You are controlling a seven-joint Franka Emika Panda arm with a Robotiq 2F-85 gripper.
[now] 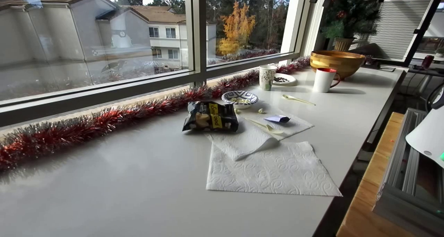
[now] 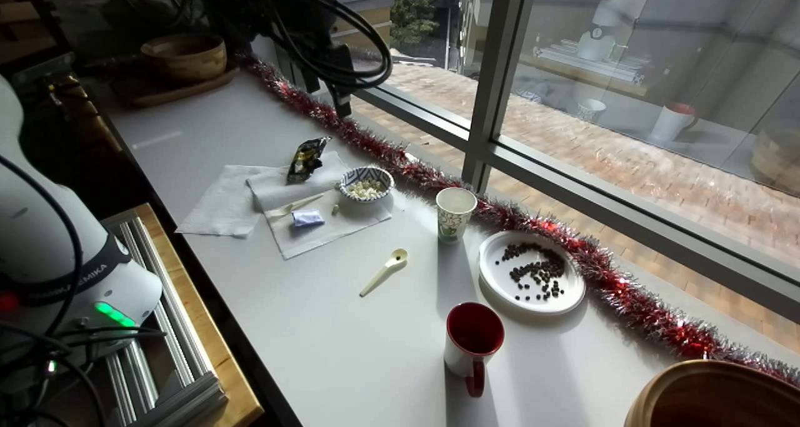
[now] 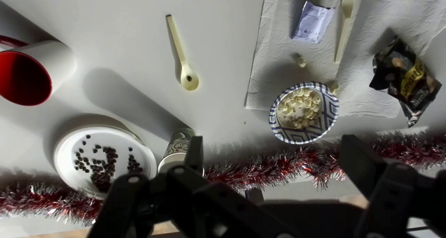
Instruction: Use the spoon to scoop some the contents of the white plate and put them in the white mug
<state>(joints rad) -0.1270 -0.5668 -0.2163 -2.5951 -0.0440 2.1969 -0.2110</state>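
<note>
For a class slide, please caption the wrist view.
Open gripper in the foreground; beyond it, a spoon, a white mug and dark bits on a white plate.

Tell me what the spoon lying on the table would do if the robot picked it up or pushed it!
The spoon is probably light, since its handle looks so thin. Pushed, it would likely slide rather than roll, because it lies on a smooth-looking table. The dark bit in its scoop might fall out if it tilts.
</note>
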